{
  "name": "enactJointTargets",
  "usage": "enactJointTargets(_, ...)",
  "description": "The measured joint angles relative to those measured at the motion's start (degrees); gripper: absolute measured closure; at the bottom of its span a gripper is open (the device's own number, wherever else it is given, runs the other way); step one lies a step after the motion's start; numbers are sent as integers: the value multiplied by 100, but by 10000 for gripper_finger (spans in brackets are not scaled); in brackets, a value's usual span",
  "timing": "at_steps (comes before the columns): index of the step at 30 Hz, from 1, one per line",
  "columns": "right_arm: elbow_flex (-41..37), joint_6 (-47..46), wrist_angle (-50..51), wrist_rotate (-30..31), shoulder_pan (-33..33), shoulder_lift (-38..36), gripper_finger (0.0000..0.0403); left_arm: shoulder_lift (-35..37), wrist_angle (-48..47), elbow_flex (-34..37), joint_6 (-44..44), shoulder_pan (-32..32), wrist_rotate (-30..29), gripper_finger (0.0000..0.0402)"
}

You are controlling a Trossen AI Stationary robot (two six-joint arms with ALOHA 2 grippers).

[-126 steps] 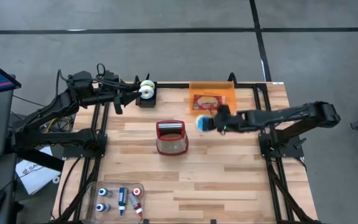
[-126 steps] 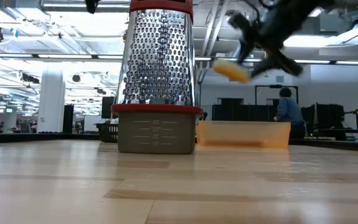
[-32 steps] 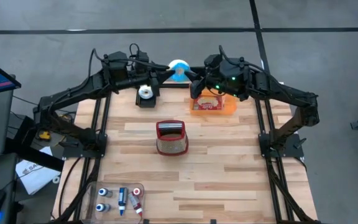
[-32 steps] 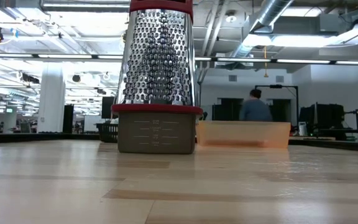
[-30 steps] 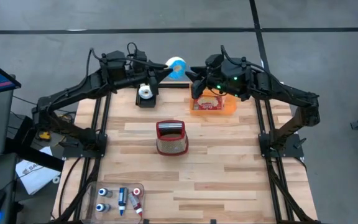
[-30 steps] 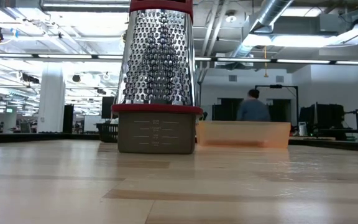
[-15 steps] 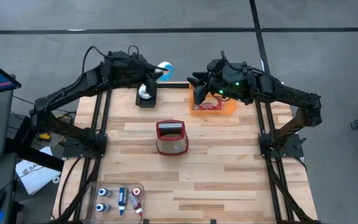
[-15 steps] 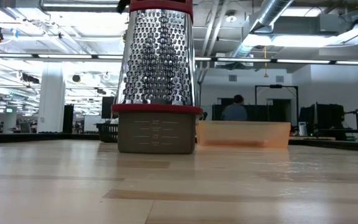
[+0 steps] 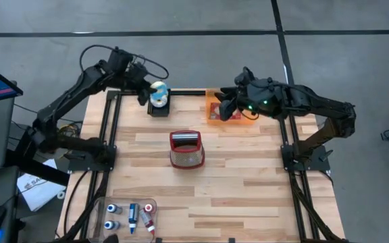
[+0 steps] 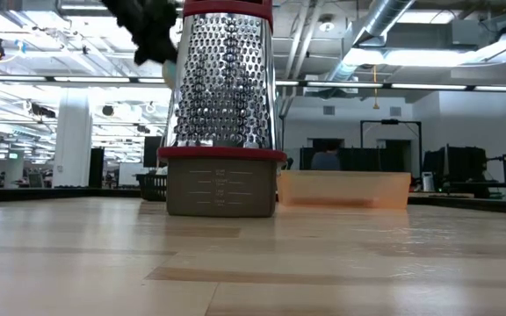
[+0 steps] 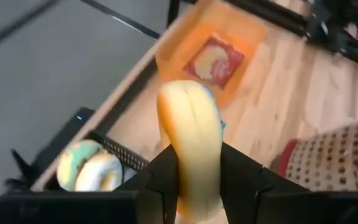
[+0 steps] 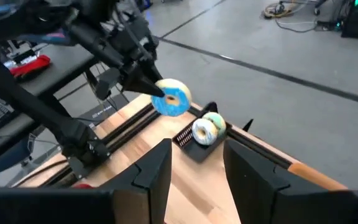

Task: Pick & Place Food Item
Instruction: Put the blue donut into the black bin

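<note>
My left gripper (image 9: 148,91) is shut on a doughnut (image 11: 190,121), blue-iced on one face and yellow on the other, above the black rack (image 9: 159,109) at the table's far left. On that rack stand two more doughnuts (image 11: 89,169), on edge and side by side. The right wrist view shows the held doughnut (image 12: 171,98) just above and beside the rack (image 12: 197,140). My right gripper (image 9: 225,108) hangs open and empty over the orange tray (image 9: 248,116). In the low view only the left gripper (image 10: 152,31) shows, high up behind the grater. My left gripper pinches the doughnut between its two fingers (image 11: 165,171), one on the blue-iced face and one on the yellow face, at the ring's part nearest the wrist (image 11: 194,186). The fingers slant down from the table's left. The doughnut stands on edge, lifted clear above the rack.
A red-topped metal box grater (image 9: 186,149) stands in the table's middle. The orange tray holds a red food packet (image 11: 213,59). A clear tray of small bottles (image 9: 130,216) lies at the near left. A person sits in the room behind (image 10: 325,160).
My left gripper has swung with the doughnut from the middle of the far edge toward the table's left, gone down and tipped downward, ending over the black rack. My right gripper has drawn back a little toward the near edge, over the orange tray.
</note>
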State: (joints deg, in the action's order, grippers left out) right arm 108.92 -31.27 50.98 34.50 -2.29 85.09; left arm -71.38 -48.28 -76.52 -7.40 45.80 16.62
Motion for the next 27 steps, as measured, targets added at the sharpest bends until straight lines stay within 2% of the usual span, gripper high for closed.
enactJointTargets(2, 0, -141, 105, 42, -46, -10, 264, -183, -118, 94, -293, 296, 413, 312)
enactJointTargets(9, 0, -508, 280, 48, -152, -8, 264, -1146, -631, 187, -1408, 1023, 1128, 299)
enactJointTargets(17, 0, -914, 499, 209, -353, -8, 264, -2266, -638, 189, -1951, 1219, 1097, 273)
enactJointTargets(27, -2, -1380, 920, 654, -688, -8, 264, -2725, -370, 184, -2081, 1189, 745, 284)
